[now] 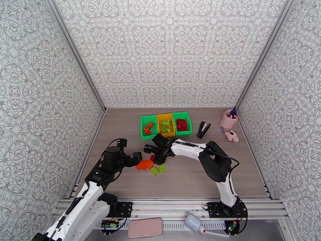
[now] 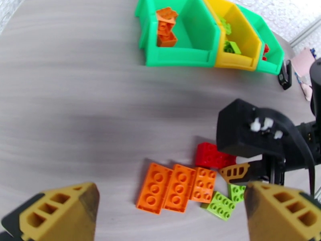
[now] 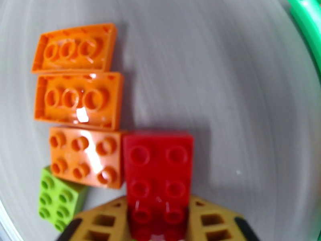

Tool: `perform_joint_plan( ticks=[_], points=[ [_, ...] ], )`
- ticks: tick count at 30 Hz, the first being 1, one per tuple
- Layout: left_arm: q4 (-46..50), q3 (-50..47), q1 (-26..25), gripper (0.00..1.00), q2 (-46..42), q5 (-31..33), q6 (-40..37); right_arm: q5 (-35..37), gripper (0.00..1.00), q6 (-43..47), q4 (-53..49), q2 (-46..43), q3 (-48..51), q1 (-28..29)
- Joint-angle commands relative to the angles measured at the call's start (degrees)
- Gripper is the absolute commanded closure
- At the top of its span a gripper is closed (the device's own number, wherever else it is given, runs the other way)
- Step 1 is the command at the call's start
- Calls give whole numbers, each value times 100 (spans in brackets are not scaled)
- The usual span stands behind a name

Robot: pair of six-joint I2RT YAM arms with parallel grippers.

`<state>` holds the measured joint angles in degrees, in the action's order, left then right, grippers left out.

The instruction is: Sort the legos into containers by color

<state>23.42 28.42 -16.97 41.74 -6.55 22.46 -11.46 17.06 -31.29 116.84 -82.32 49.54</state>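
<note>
The sort looked well past halfway. Of the containers, the left green bin (image 1: pixel 143 127) held orange bricks, the yellow bin (image 1: pixel 165 115) lime green ones and the right green bin (image 1: pixel 189 124) red ones, each color kept to itself. What was left lay loose on the table (image 1: pixel 192 177) in front of the bins, between the two arms, in one small cluster. At its left edge the left gripper (image 1: pixel 135 158) hovered with its fingers spread wide and nothing between them. Next came three loose orange bricks (image 2: pixel 173 193) lying side by side and touching, then the red brick (image 3: pixel 157 169), with two lime green bricks (image 2: pixel 220 205) just beside the group. The right gripper (image 3: pixel 158 213) had its fingers pressed onto the near end of the red brick, pinching it from both sides. That brick was glossy, opaque red, studs up in two rows of four, and appeared to sit flat on the table against an orange neighbor. By my count six pieces remained to be binned.
</note>
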Motion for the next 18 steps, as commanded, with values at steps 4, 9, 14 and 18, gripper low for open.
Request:
perform_joint_plan(
  ticks=[4, 9, 14, 18],
  points=[
    [-875, -242, -439, 0, -66, -153, -333, -101, 71, -732, 978, -925, 635, -335],
    [-1727, -346, -1171, 0, 113, 211, -612, 312, 71, -1440, 1704, -1646, 1152, -665],
    [-2615, -362, -1938, 0, 594, 682, -785, 1160, 72, -1928, 2264, -2314, 1696, -962],
    [-3695, -468, -2385, 0, 1194, 991, -537, 1687, 75, -2437, 2477, -2576, 1869, -1364]
  ],
)
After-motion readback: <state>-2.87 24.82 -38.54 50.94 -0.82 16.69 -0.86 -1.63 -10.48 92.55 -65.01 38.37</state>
